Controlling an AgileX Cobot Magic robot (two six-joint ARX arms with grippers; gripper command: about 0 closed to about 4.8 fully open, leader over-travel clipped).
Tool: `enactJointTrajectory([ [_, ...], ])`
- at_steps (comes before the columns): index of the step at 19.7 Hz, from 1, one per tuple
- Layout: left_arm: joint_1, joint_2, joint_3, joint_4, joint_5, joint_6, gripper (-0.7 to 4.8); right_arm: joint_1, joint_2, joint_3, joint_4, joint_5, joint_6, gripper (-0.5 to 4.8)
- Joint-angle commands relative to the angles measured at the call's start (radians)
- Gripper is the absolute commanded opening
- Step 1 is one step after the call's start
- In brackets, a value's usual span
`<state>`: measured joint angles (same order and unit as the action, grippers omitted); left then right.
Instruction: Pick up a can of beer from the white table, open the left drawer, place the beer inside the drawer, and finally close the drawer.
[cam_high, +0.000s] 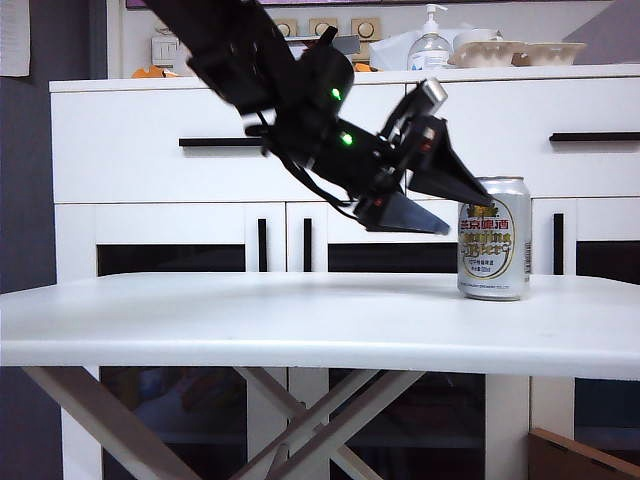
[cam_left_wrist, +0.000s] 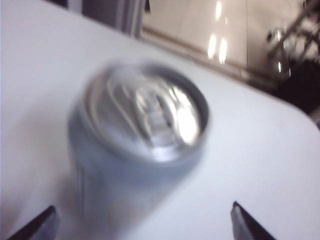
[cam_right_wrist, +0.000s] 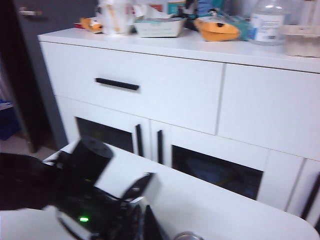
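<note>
From the exterior view, the left arm slants down from the upper left across the middle, its left end effector (cam_high: 455, 205) tilted downward with the two fingers spread apart, their tips just beside the can of beer (cam_high: 494, 238). The can stands upright on the white bench (cam_high: 250, 320), toward its right side. Behind, the left drawer (cam_high: 160, 145) is shut.

The left wrist view looks down on the can's silver lid (cam_left_wrist: 150, 117), blurred; two dark fingertips (cam_left_wrist: 35, 225) stand wide apart on either side, clear of the can.

The right wrist view shows the cabinet with the closed drawer (cam_right_wrist: 132, 90) and the left arm (cam_right_wrist: 85, 175) over the bench. The right end effector is not seen; its fingers are together.
</note>
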<state>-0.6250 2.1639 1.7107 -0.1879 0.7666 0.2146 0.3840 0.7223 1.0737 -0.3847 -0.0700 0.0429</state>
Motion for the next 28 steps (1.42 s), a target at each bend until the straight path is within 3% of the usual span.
enactJointTrajectory([
  [1, 0.019, -0.068, 0.003, -0.175, -0.024, 0.091, 3.76, -0.001, 0.003, 0.004, 0.011, 0.027, 0.009, -0.01],
  [2, 0.023, -0.091, 0.003, -0.216, -0.032, 0.093, 3.02, -0.001, 0.008, 0.004, 0.011, 0.028, 0.009, -0.01],
  [4, 0.039, -0.152, 0.002, -0.278, -0.031, 0.093, 0.71, 0.0, 0.017, 0.002, 0.008, 0.056, 0.009, -0.01],
  [5, 0.047, -0.204, 0.003, -0.3, -0.029, 0.096, -0.06, 0.0, 0.029, 0.0, -0.007, 0.072, 0.01, -0.01],
  [9, 0.047, -0.352, 0.003, -0.354, -0.06, 0.08, -0.06, 0.0, 0.088, -0.002, -0.047, 0.074, 0.013, 0.03],
  [10, 0.047, -0.39, 0.003, -0.372, -0.07, 0.07, -0.06, 0.001, 0.105, -0.002, -0.045, 0.063, 0.011, 0.8],
  [11, 0.047, -0.426, 0.003, -0.385, -0.077, 0.051, -0.06, 0.003, 0.126, -0.002, -0.04, 0.063, 0.01, 2.98],
  [12, 0.047, -0.45, 0.003, -0.392, -0.079, 0.039, -0.06, 0.004, 0.138, -0.002, -0.037, 0.063, 0.01, 4.61],
  [17, 0.047, -0.592, 0.003, -0.447, -0.146, 0.035, -0.06, 0.007, 0.212, -0.027, 0.092, 0.051, 0.009, 4.79],
  [20, 0.047, -0.647, 0.004, -0.448, -0.147, 0.029, -0.06, 0.008, 0.257, -0.093, 0.253, 0.045, 0.009, 4.79],
  [23, 0.047, -0.692, 0.004, -0.447, -0.146, -0.053, -0.06, 0.008, 0.309, -0.235, 0.474, 0.045, 0.009, 4.79],
  [28, 0.047, -0.715, 0.005, -0.454, -0.146, -0.058, -0.06, 0.006, 0.436, -0.385, 0.77, 0.083, 0.004, 4.79],
])
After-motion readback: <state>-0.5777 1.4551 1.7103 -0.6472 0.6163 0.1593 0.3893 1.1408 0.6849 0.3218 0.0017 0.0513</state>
